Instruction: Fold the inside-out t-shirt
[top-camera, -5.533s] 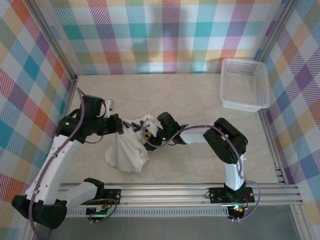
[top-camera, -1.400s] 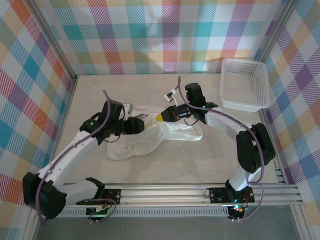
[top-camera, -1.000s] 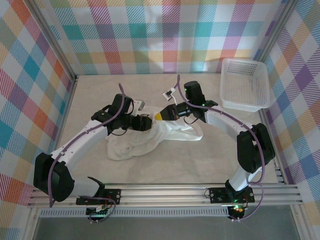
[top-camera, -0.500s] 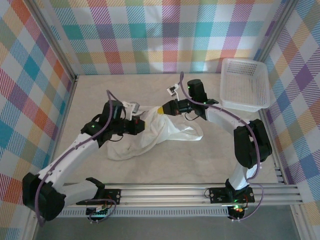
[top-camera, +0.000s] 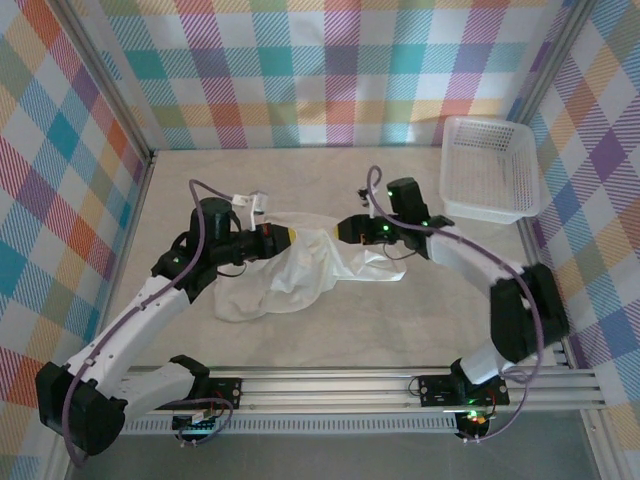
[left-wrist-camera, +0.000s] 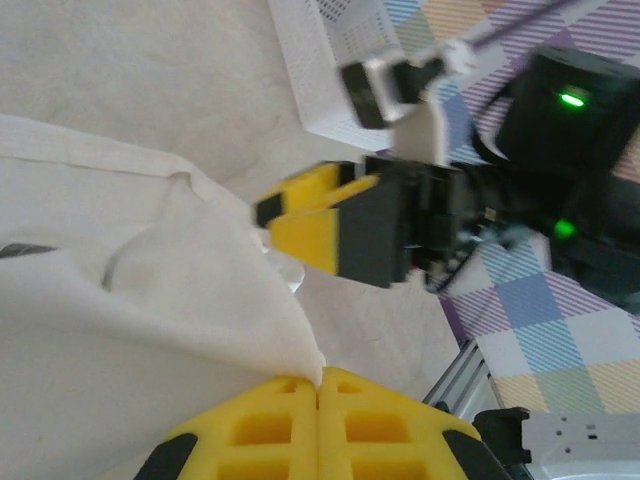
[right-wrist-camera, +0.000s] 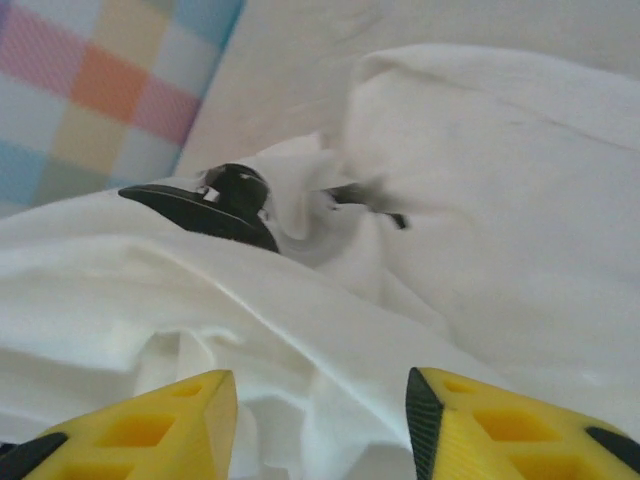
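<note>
The left gripper (top-camera: 289, 237) clamps the t-shirt (top-camera: 298, 272) edge; the right gripper (top-camera: 343, 231) gapes; bare table (top-camera: 340, 330) surrounds.

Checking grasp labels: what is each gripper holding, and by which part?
Left gripper pinches the t-shirt by a peak of cloth at its edge. Right gripper stands open over it, holding nothing.

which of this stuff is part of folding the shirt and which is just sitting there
Job in hand:
- t-shirt
- left gripper, shut on a fold of it
- right gripper, open over the cloth

Lying about:
- white mesh basket, far right corner
</note>
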